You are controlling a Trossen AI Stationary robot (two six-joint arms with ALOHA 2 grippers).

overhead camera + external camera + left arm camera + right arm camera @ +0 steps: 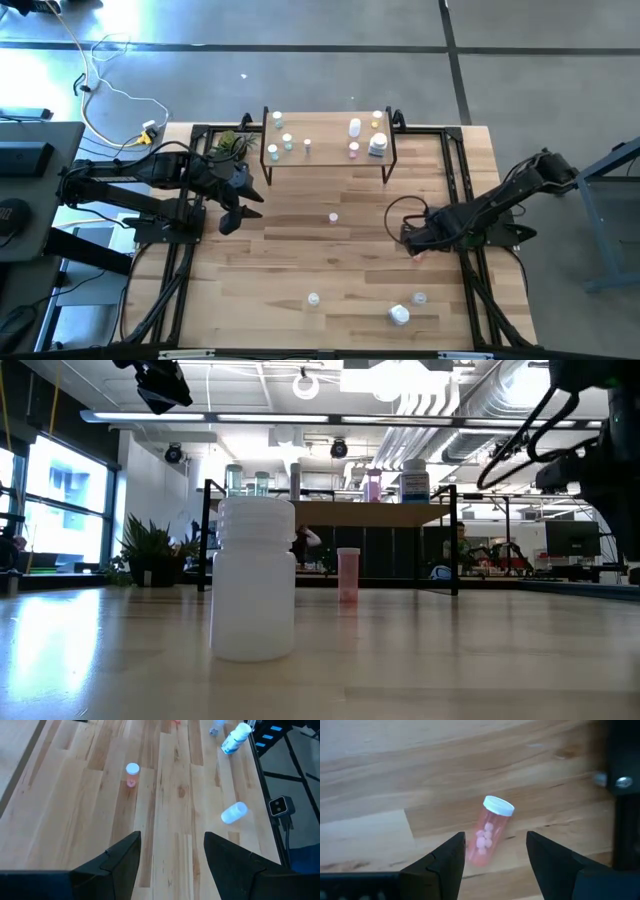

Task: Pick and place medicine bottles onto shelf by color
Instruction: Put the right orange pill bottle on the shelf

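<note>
High view: the right gripper point(416, 243) is low over the right side of the table point(300, 255), with a pink bottle point(417, 254) just at its tip. The left gripper point(230, 216) hangs over the left side, the shelf point(328, 150) with its standing bottles beyond it.

Low view: nearest stands a plain white bottle point(254, 579), ribbed at the neck and with no label; a small pink vial point(348, 574) stands farther back, before the shelf. Only the left claw's tips can be made out here.

Left wrist view: the left claw is spread and empty; ahead of it a pink vial with a white cap stands upright, and two white bottles stand upright farther off to one side.

Right wrist view: the right claw is spread, nothing pinched, and the pink bottle lies on its side just ahead, its lower end between the fingers point(447, 857). It looks like light, stiff, smooth plastic holding loose pills (likely to roll or slip). I judge the best hold is across the mid-body, below the white cap point(499, 805).

No brand, label or writing is readable anywhere.
</note>
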